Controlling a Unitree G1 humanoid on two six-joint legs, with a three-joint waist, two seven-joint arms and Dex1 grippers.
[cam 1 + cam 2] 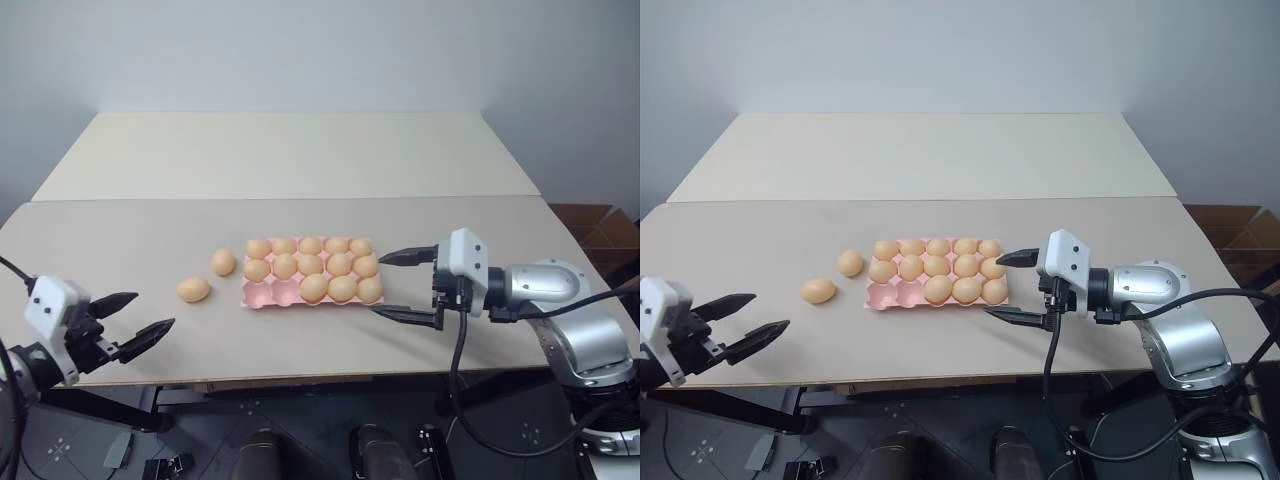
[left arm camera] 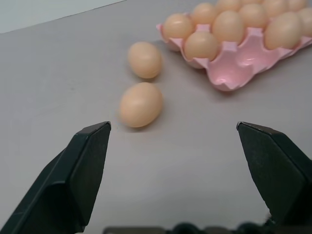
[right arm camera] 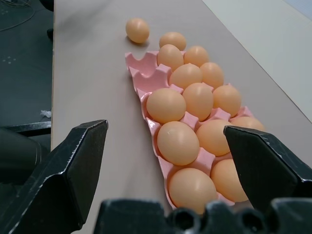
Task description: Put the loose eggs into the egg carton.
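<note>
Resting left of the egg carton (image 1: 262,293), two loose eggs (image 1: 194,290); both grippers' fingers apart.

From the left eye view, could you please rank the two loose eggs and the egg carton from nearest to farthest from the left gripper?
1. The loose egg nearer the table's front edge, closest to the left gripper.
2. The other loose egg, farther back, beside the carton.
3. The egg carton, farthest, toward the right.
</note>
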